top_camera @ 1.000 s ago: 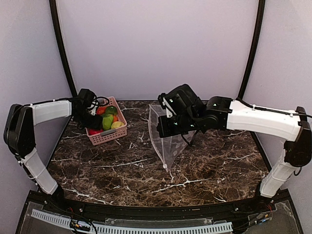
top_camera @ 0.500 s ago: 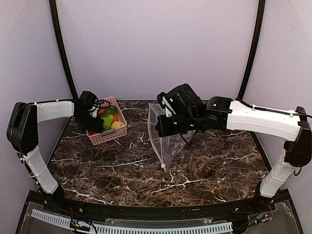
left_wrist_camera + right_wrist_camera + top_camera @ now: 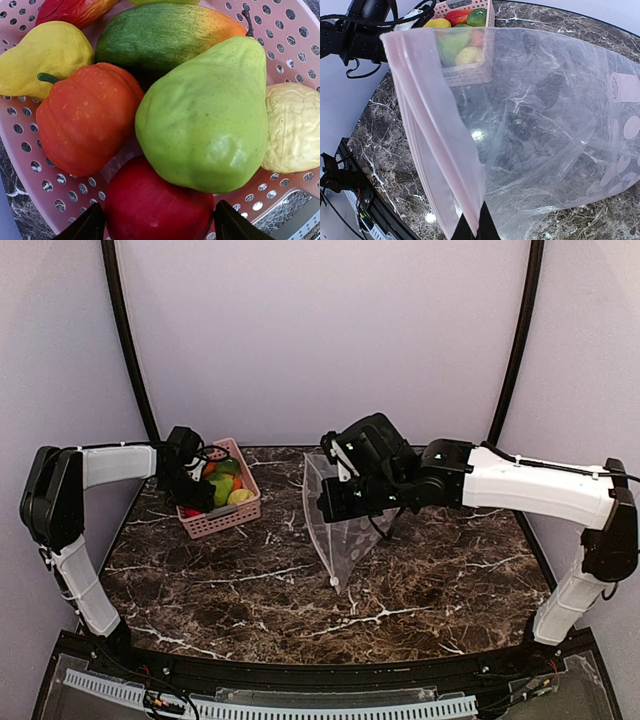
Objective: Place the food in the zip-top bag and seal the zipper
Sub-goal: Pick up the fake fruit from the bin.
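Left wrist: left end effector [image 3: 157,227] gapes over cropped food [image 3: 205,115]; right wrist: right end effector [image 3: 472,226] clamps zip-top bag [image 3: 545,125].

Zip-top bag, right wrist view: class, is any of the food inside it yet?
No: the zip-top bag is empty, and the food lies in the pink basket behind it.

We see the food piled together in a pink perforated basket [image 3: 295,30]: green pear [image 3: 205,115], red apple [image 3: 157,205], orange pumpkin [image 3: 87,117], yellow pear [image 3: 42,57], green-orange mango [image 3: 165,35]. The clear, dotted zip-top bag [image 3: 342,525] hangs upright to its right, apart, its pink zipper [image 3: 435,140] edge facing the basket.
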Robot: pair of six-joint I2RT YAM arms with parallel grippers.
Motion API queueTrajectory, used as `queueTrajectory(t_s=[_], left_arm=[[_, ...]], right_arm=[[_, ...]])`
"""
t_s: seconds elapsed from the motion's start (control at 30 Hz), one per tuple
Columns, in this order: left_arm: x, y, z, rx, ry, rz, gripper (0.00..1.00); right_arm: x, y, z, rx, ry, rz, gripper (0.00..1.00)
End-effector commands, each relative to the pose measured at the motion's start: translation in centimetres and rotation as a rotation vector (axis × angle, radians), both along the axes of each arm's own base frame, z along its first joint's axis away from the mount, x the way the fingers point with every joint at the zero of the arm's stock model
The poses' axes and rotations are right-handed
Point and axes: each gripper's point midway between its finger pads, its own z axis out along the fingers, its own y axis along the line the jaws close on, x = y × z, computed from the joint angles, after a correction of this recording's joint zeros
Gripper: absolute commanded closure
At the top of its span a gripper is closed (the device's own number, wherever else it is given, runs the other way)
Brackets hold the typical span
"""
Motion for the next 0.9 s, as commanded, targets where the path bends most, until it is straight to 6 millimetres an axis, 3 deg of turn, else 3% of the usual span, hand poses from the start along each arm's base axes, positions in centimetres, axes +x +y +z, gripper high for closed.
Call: queueTrajectory(t_s=[0.0,0.27,0.57,0.73,0.87], left_arm=[[-1.2,0.9,-1.2,0.047,0.072,-0.005,0.24],[-1.4,0.9,-2.0,0.061,0.099,-0.009,0.18],[-1.5,1.5,-2.7,0.099,0.119,-0.005,0.19],[-1.4,0.7,-2.3,0.046,0.115,-0.017,0.35],[-1.5,0.2,-2.3,0.020,0.119,-0.025,0.39]], right_arm=[[0.4,0.5,-0.4,0.016,0.005,-0.003,1.00],[0.4,0.7,-0.6,0.016,0.008,0.000,1.00],[0.3,0.9,-0.8,0.021,0.015,0.005,1.00],[0.3,0.9,-0.9,0.022,0.017,0.006,1.00],[0.3,0.6,-0.9,0.022,0.014,-0.003,1.00]])
